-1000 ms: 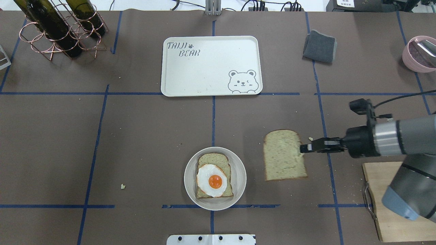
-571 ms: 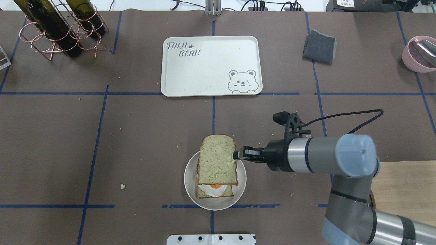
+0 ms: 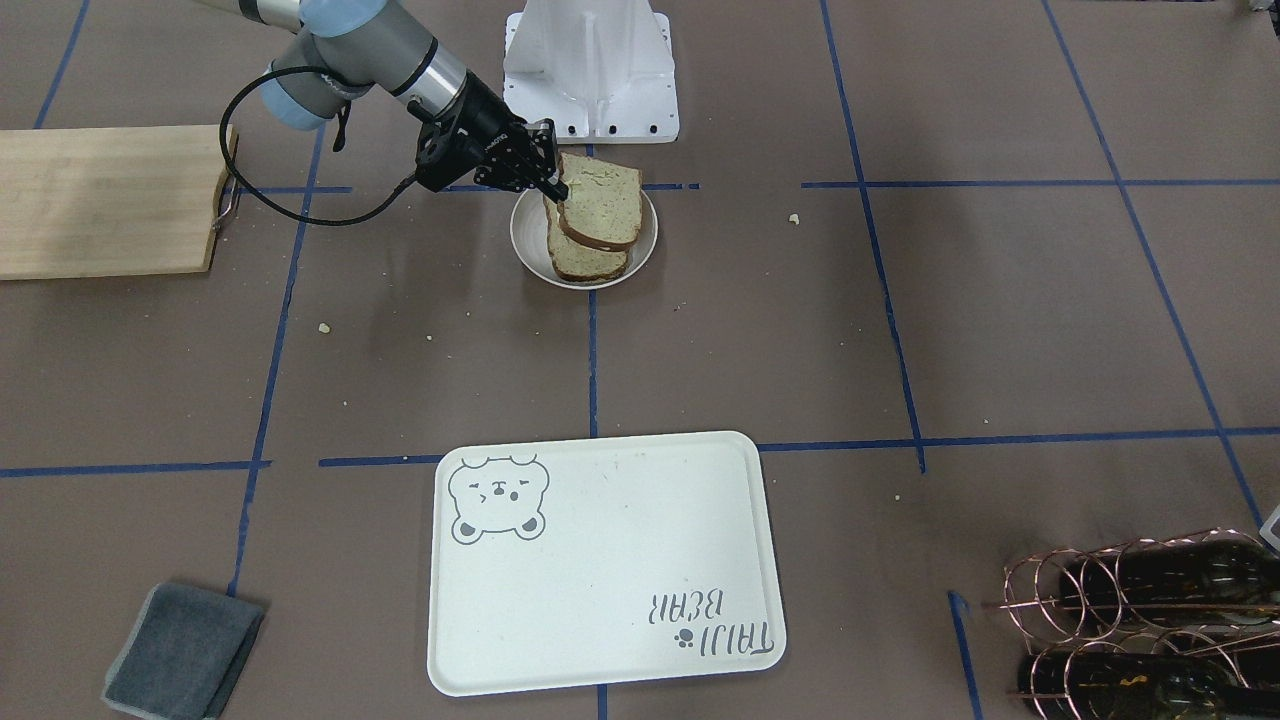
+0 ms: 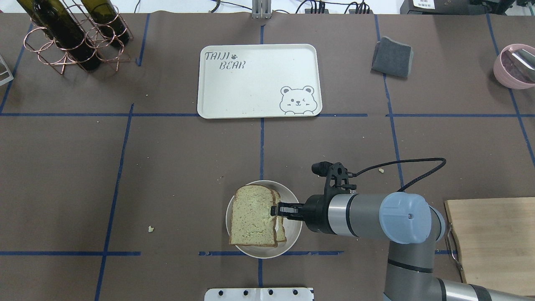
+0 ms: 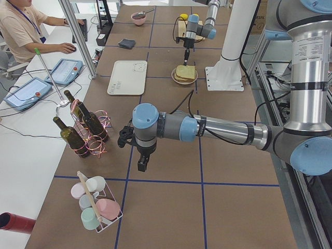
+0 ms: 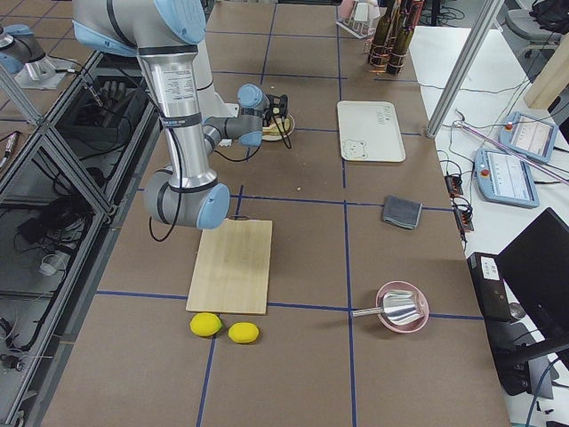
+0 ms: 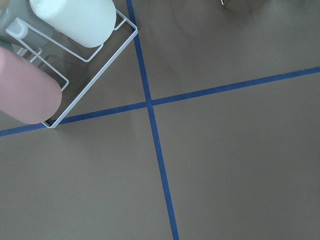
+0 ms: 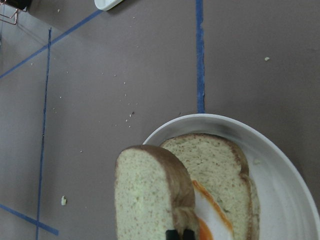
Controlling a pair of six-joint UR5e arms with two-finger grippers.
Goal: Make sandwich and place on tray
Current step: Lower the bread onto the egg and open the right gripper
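Note:
My right gripper is shut on the right crust edge of the top bread slice and holds it over the round white plate. The lower slice lies on the plate, its egg hidden from above. The right wrist view shows the top slice tilted over the lower slice, with the egg peeking out between them. The front view shows the gripper at the plate's edge. The cream bear tray lies beyond the plate. My left gripper hangs over bare table; I cannot tell its state.
A wooden cutting board lies at the near right. A grey cloth and a pink bowl are at the far right. A wire rack with wine bottles stands far left. A cup rack is under the left wrist.
My right gripper carried the bread slice from the table right of the plate to over the plate, then moved it nearer and lower until it covers the egg.

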